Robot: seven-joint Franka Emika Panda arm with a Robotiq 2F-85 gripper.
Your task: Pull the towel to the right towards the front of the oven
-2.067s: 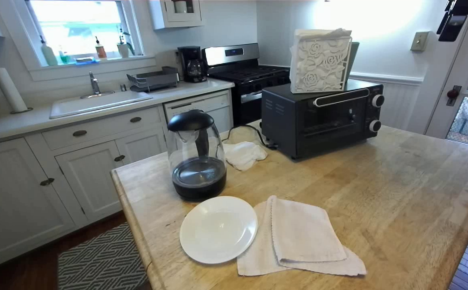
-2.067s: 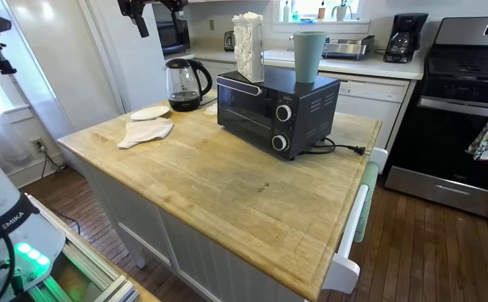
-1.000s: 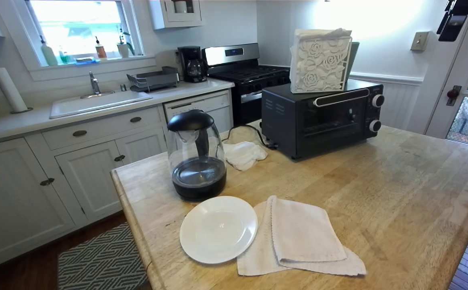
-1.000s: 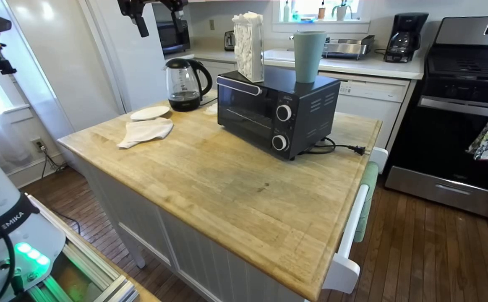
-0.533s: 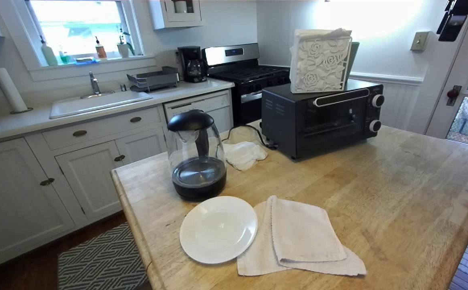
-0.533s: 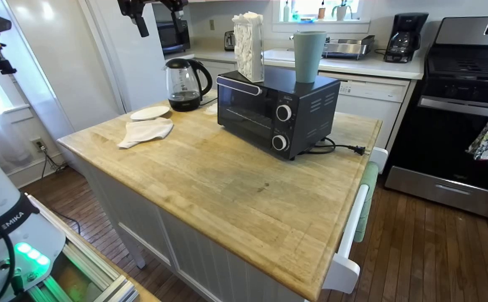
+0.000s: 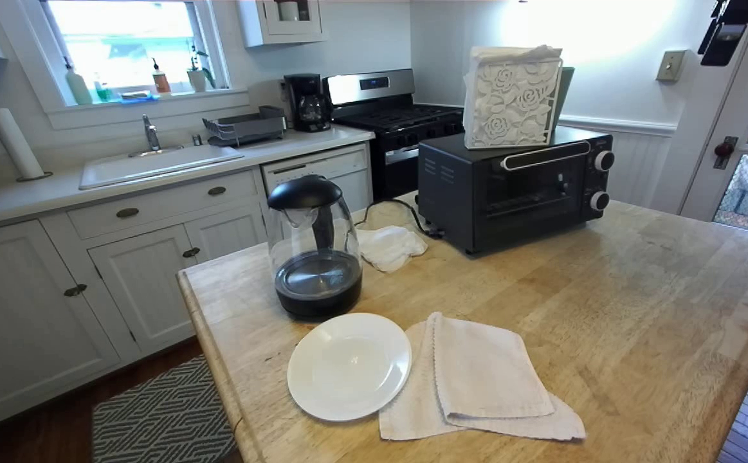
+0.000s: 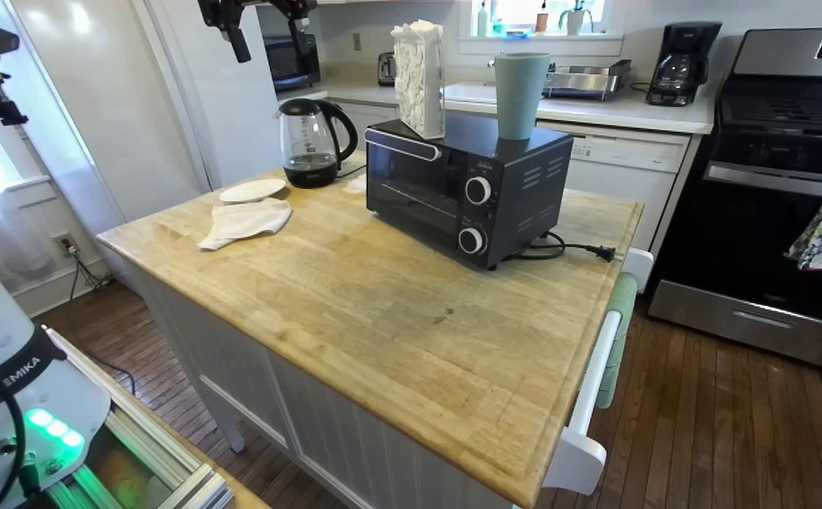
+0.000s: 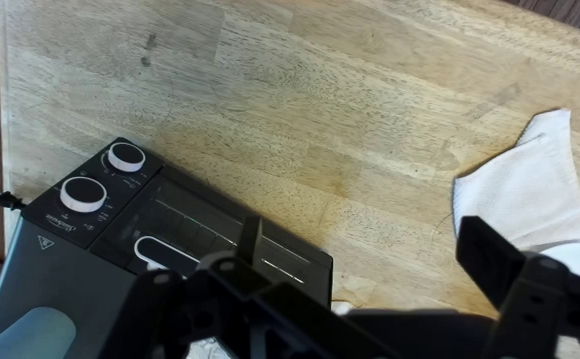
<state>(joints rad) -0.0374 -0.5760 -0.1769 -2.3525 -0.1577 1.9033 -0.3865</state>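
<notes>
Table [image 8: 382,304]: in both exterior views, the wooden top bears every object named below.

Oven [image 7: 512,193]: a black toaster oven stands upright on the table; the stretch before its glass door [image 8: 414,187] is, by the task's wording, where I am to bring the cloth.

Kettle [image 7: 316,257]: it stands upright off the oven's side and, as I judge, outside the line of the pull.

Towel [image 7: 489,373]: pale, folded so that one flap lies over the rest, it rests on the table well apart from the oven's front. The pull is not yet made.

Plate [image 7: 348,366]: white, it sits just beside the kettle. Its rim appears to meet the towel; whether it covers an edge of the cloth I cannot tell.

Gripper [image 9: 359,233]: I hang above the table, well apart from the towel. My fingers [image 9: 489,259] stand widely spread and grasp nothing.

Step in hand: I judge this to be the approach, before any contact.

Next move: I should travel across to the towel, descend over the fold on the side away from the plate, pinch cloth alone, then draw it low along the table toward the oven door.
</notes>
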